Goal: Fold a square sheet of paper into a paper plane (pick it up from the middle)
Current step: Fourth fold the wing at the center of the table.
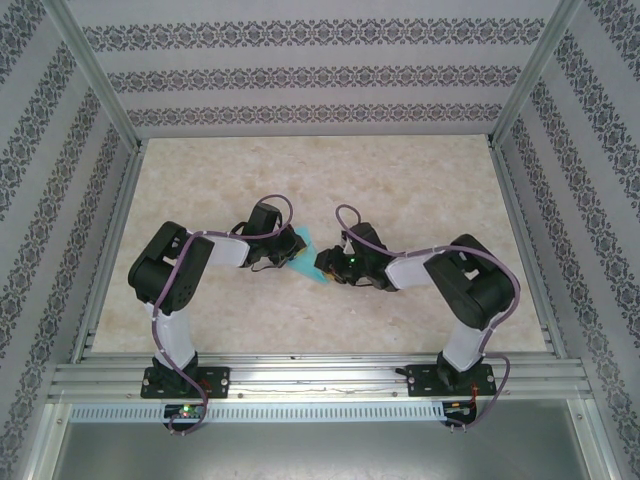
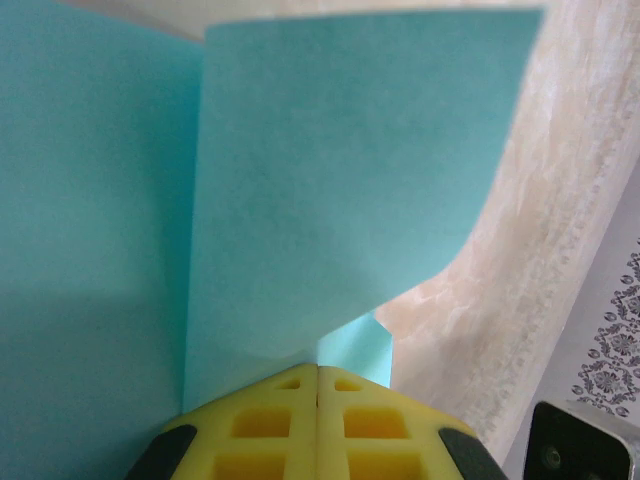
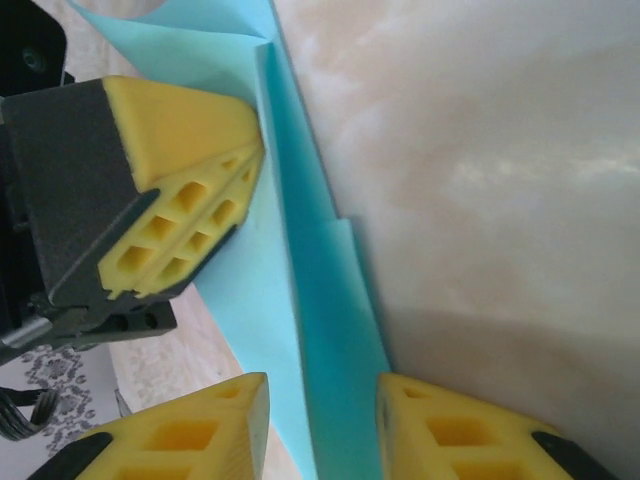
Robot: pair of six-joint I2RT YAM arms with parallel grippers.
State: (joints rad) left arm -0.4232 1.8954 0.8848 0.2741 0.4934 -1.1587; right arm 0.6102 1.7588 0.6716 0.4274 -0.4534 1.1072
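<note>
Left gripper [image 2: 318, 372] pinched tight on folded turquoise sheet [image 2: 330, 190], centre of table [image 1: 300, 170], far from every edge. Right gripper [image 3: 322, 410] stands apart, straddling the creased strip. Risk: single pinch only, so layers may spring open or the sheet may swivel, skewing the next fold.

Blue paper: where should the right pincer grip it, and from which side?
Likely on the blue paper, at its layered folded strip, stiffer than the loose flap, approached from the end opposite the shut left pincer; the open right pincer straddles that strip.
</note>
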